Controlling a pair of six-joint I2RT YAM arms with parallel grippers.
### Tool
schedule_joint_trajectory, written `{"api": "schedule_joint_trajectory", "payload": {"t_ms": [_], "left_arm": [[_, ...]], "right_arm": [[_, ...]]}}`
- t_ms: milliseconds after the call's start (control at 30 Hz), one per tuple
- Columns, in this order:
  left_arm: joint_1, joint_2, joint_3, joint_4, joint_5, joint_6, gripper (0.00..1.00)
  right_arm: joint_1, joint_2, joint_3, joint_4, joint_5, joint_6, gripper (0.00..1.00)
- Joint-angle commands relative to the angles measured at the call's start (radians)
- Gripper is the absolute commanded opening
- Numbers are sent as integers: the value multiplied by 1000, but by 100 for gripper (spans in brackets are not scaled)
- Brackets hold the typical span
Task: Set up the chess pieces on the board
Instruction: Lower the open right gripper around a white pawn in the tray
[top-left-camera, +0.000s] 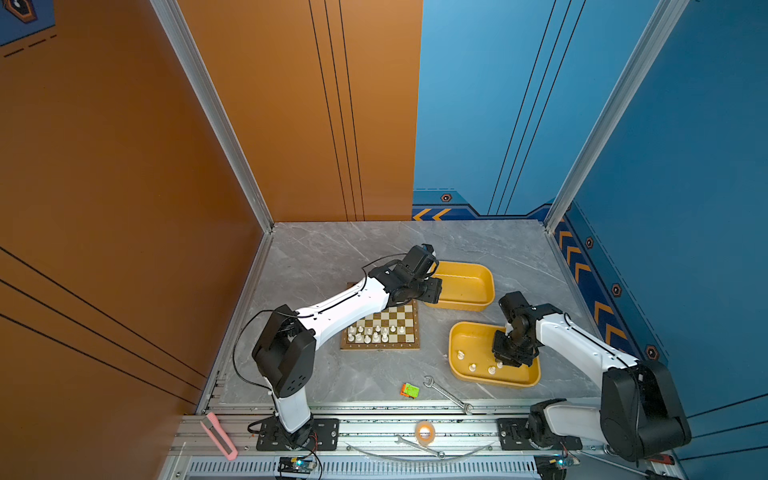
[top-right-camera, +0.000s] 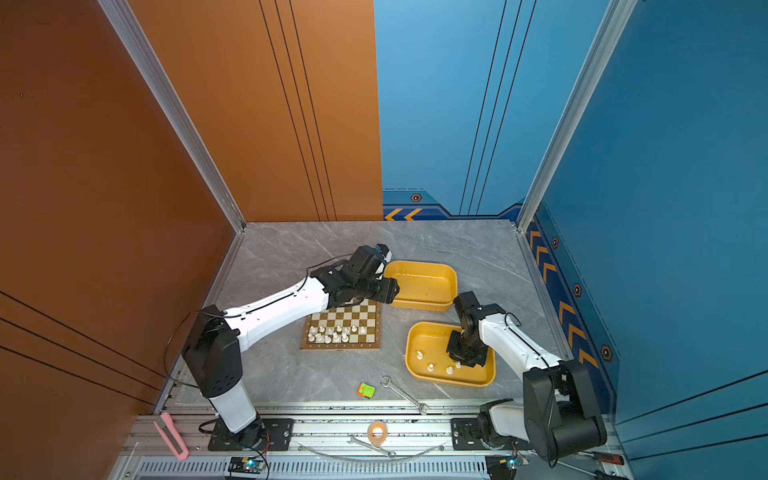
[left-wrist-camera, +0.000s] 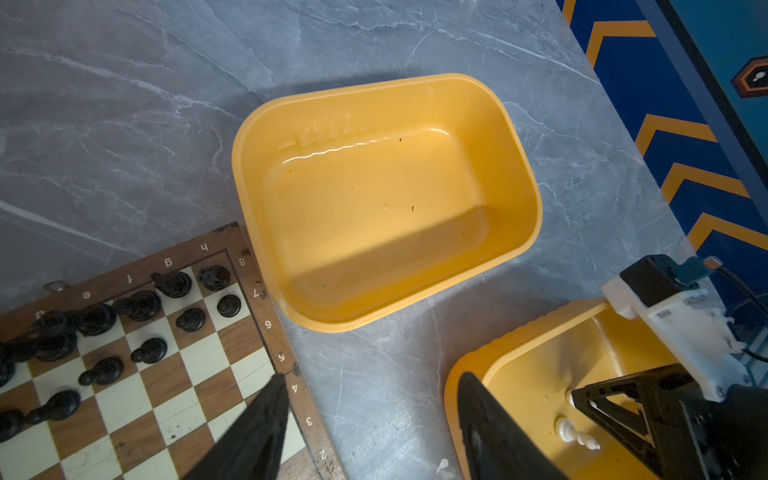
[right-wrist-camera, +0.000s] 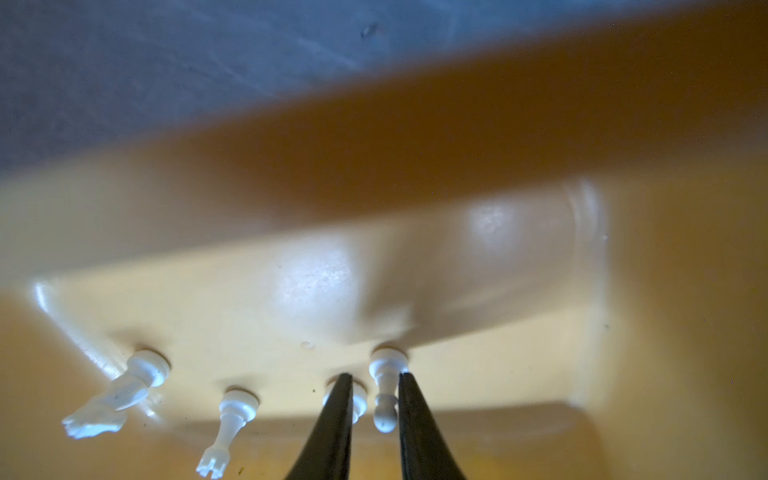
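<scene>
- Right gripper (right-wrist-camera: 374, 375): the jaws are narrowly spread, one on each side of a standing white pawn (right-wrist-camera: 384, 390). One finger (right-wrist-camera: 417, 419) is against the pawn's base, and a slim gap shows at the other finger. The gripper is lowered into the near yellow tray (top-left-camera: 473, 340).
- Left gripper (left-wrist-camera: 372, 376): the jaws are spread wide with nothing between them. It hangs above the table (left-wrist-camera: 124, 124), off the board's far right corner.
- Board (top-left-camera: 390, 324): lies flat at mid-table, its far part under the left arm in both top views.
- White pieces (top-left-camera: 376, 334): stand on the board's two nearest rows.
- Black pieces (left-wrist-camera: 137, 307): stand on the board's far rows, seen in the left wrist view.
- Loose white pieces in the near tray: a knight (right-wrist-camera: 108, 399), a rook (right-wrist-camera: 228, 428), one partly hidden behind a finger, and the pawn.
- Far yellow tray (top-left-camera: 486, 286): just beyond the board's right corner.
- Wrench (top-left-camera: 446, 394) and a small green-and-orange block (top-left-camera: 410, 390): lie near the front edge.
- Pink cutter (top-left-camera: 219, 435) and tape roll (top-left-camera: 424, 431): lie on the front rail.
</scene>
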Motion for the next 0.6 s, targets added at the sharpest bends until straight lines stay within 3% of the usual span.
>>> {"api": "schedule_joint_trajectory", "payload": {"t_ms": [0, 567], "left_arm": [[9, 20, 32, -27, 9, 7, 66], [18, -5, 6, -20, 8, 19, 65]], "right_arm": [[9, 16, 2, -36, -1, 7, 23], [41, 20, -5, -50, 40, 38, 22]]}}
